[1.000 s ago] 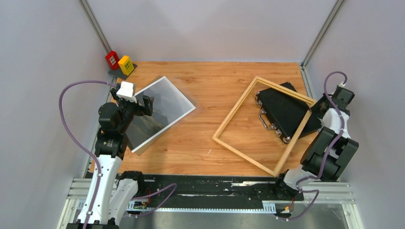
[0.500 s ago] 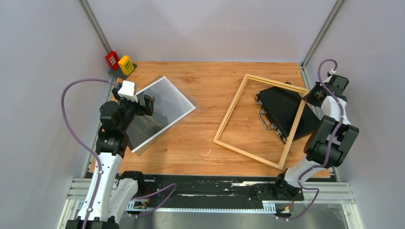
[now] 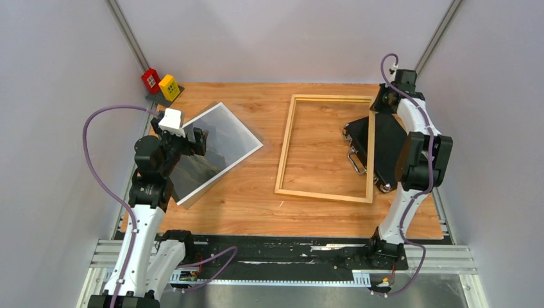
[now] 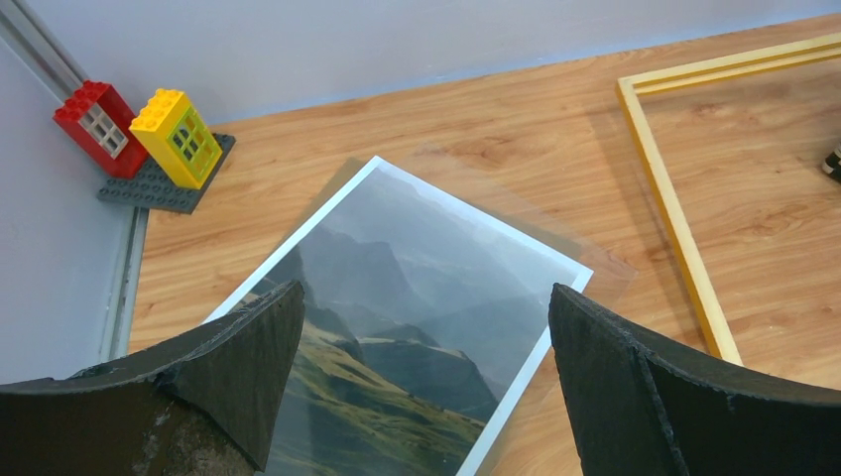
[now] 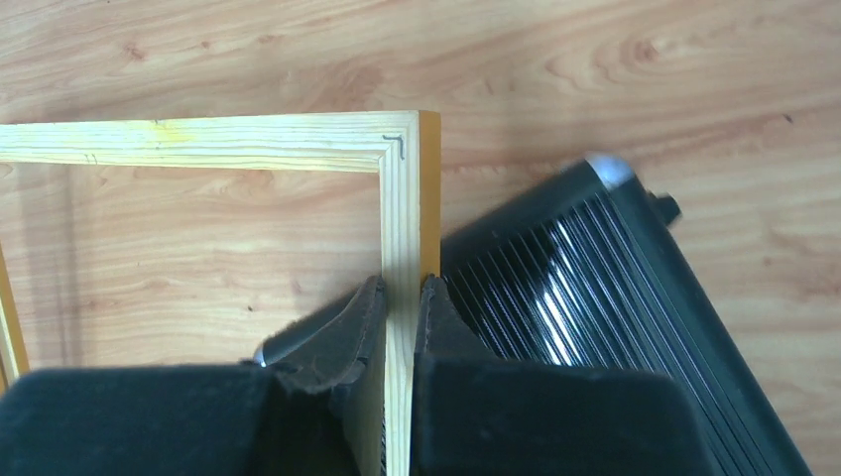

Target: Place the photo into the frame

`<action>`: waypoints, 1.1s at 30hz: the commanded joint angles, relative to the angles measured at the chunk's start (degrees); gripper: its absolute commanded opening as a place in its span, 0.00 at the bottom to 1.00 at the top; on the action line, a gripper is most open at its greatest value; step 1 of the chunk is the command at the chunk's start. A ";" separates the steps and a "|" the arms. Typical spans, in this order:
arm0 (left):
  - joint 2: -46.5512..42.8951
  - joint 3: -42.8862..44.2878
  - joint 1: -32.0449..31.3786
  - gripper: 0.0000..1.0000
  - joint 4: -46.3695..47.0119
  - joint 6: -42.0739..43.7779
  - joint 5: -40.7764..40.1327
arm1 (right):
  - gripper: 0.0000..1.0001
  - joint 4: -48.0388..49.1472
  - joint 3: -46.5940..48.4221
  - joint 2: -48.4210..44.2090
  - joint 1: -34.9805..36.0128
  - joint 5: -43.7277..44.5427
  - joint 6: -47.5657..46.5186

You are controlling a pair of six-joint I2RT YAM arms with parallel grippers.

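from above, the frame [image 3: 324, 195] lies on the tabletop [image 3: 256, 192], its right rail across a black case [image 3: 388, 151]; the photo [image 3: 221, 147] lies face up to its left. left wrist view: the left hand [image 4: 424, 297] hangs wide open over the photo, holding nothing. right wrist view: the right hand [image 5: 401, 293] pinches the frame's rail near a corner.

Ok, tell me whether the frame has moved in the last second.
Yes: the frame swung counterclockwise and leftward across the black case, ending square to the table edges.

Photo [image 3: 215, 151] left; frame [image 3: 324, 196] seemingly overlaps case [image 3: 388, 144].
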 commanded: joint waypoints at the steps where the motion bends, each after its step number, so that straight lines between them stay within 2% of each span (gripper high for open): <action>1: -0.09 0.19 0.21 1.00 1.82 0.95 0.05 | 0.00 -2.99 9.54 5.04 1.96 3.49 -2.18; 7: -0.25 0.39 0.22 1.00 1.47 1.13 0.18 | 0.03 -4.63 12.70 8.26 3.69 7.65 -5.67; 9: -0.15 0.37 0.20 1.00 1.41 1.15 0.32 | 0.14 -5.13 12.76 8.41 3.71 8.14 -6.15; 12: 0.09 0.37 0.19 1.00 1.44 1.16 0.45 | 0.37 -5.73 12.62 7.98 3.71 8.61 -6.21; 15: 0.29 0.44 0.20 1.00 1.47 1.16 -0.07 | 0.56 -6.15 12.22 6.44 3.86 8.70 -6.26; 17: 0.42 0.69 0.18 1.00 1.37 1.14 -1.69 | 0.66 -6.24 11.78 4.53 4.29 8.59 -8.01; 19: 0.74 1.64 0.19 1.00 0.36 1.34 -4.66 | 0.80 -6.13 11.06 1.93 5.05 8.16 -8.71; 21: 1.37 3.60 0.21 1.00 -1.77 2.60 -7.54 | 0.83 -6.01 10.11 -1.03 6.07 6.74 -9.05; 26: 5.90 10.01 0.18 1.00 -8.15 8.88 -10.78 | 0.85 -3.20 5.03 -9.32 10.58 2.23 -9.68; 30: 12.28 14.10 0.37 1.00 -12.08 12.80 -14.87 | 0.86 1.77 -0.83 -14.33 18.07 0.09 -11.94; 33: 19.18 17.76 0.94 1.00 -15.88 14.86 -13.55 | 0.85 3.72 -3.46 -15.38 25.16 -0.90 -14.31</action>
